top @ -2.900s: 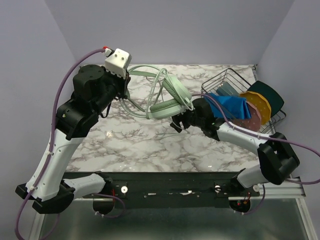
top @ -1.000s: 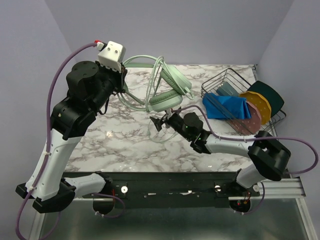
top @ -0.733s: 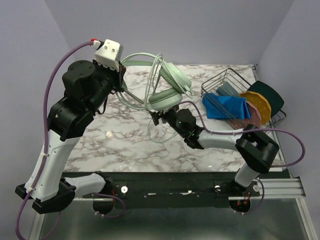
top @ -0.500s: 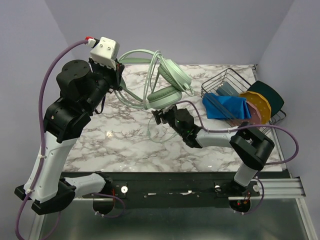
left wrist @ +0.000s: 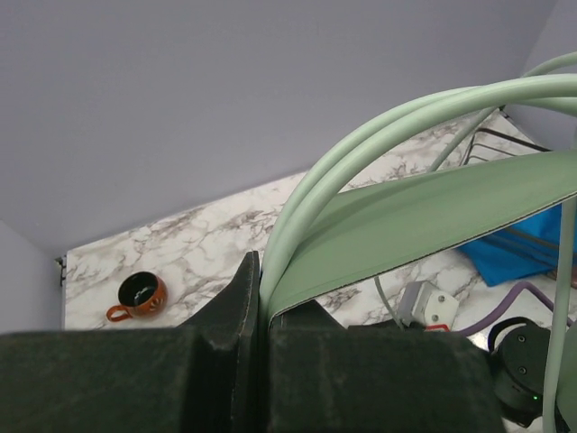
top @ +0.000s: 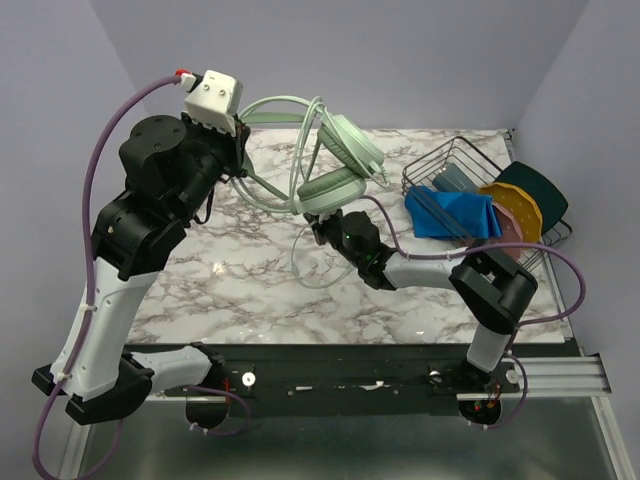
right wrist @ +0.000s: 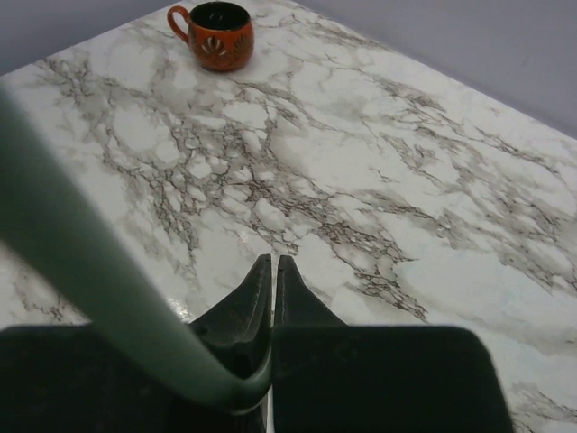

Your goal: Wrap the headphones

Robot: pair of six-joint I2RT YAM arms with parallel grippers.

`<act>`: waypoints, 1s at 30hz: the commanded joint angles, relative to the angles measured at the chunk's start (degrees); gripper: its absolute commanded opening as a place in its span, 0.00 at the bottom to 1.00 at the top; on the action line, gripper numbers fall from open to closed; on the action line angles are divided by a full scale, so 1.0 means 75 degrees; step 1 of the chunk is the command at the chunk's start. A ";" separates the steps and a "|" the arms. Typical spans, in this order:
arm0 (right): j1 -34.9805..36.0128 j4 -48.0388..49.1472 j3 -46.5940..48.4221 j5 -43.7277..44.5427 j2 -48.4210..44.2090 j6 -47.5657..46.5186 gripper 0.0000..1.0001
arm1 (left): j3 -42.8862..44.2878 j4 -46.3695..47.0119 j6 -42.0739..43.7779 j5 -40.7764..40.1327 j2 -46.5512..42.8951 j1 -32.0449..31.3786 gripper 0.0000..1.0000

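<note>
Walls close the counter at the back and on both sides. The bare marble toward the near edge is free. My left jaws are clamped tight on the headband of the headphones and hold them up off the counter near the back edge, with the cups hanging to the right. My right jaws, just below the lower cup, are pressed together with the cable bent at their tips, and its loop trails onto the marble. A wire rack holding a blue cloth crowds my right side. An orange mug sits ahead of my right jaws, well apart.
</note>
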 commanded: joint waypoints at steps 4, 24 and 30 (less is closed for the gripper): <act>0.0610 -0.2170 0.0265 -0.0685 -0.0215 -0.1096 0.01 | 0.0563 0.1485 -0.0099 -0.1351 0.0423 0.0352 0.00; 0.2815 -0.6411 0.1436 -0.0309 -0.1446 -0.2109 0.01 | -0.1718 0.4179 0.1387 -0.2488 0.1480 0.1771 0.00; 0.2815 -0.7583 0.1798 -0.1106 -0.2149 -0.1862 0.00 | -0.3419 0.4907 0.1858 -0.2546 0.1455 0.1782 0.00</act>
